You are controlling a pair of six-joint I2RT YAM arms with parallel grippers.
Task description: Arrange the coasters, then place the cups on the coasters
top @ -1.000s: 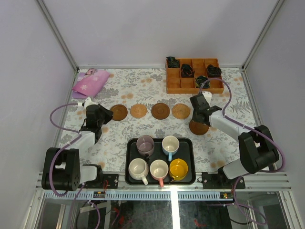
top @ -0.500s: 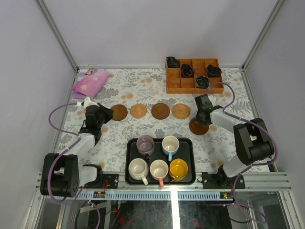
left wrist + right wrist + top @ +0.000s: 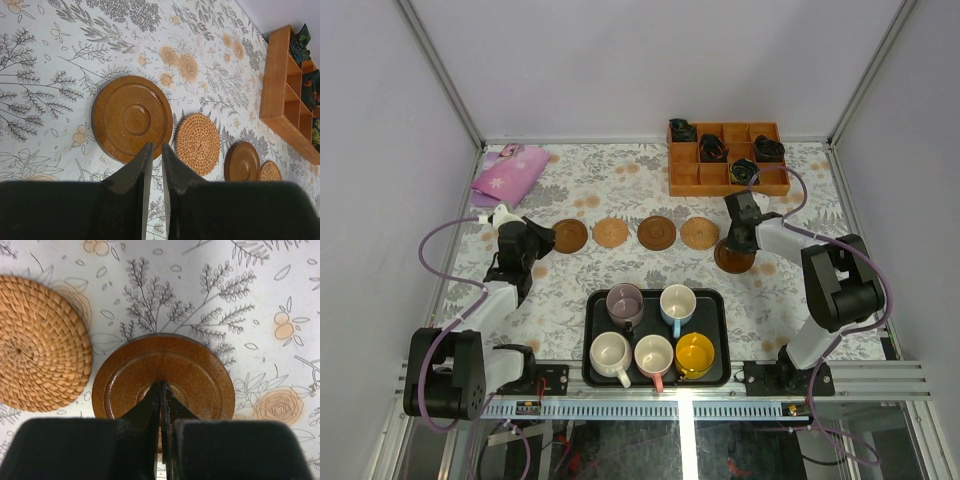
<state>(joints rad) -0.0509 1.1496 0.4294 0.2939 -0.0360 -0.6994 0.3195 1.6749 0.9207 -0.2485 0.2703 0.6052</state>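
Four coasters lie in a row: dark wood (image 3: 570,236), woven tan (image 3: 611,233), dark wood (image 3: 657,232), woven tan (image 3: 700,233). A fifth coaster (image 3: 734,263), dark wood, sits just right of the row and slightly nearer. My right gripper (image 3: 735,248) is shut, its tips (image 3: 161,385) pressing on this coaster's (image 3: 200,375) centre. My left gripper (image 3: 542,243) has its jaws almost together with nothing between them, tips (image 3: 156,146) above the table at the left edge of the leftmost coaster (image 3: 132,117). The cups stand on the black tray (image 3: 590,340): mauve (image 3: 625,300), blue-handled (image 3: 677,302), cream (image 3: 610,352), pink-handled (image 3: 653,354), yellow (image 3: 695,353).
An orange compartment box (image 3: 725,158) holding dark bundles stands at the back right, close behind the right arm. A pink cloth (image 3: 508,172) lies at the back left. The tray sits between the two arm bases at the near edge.
The right gripper has slid the fifth dark coaster a little away from the tray, toward the row. The left gripper has barely shifted.
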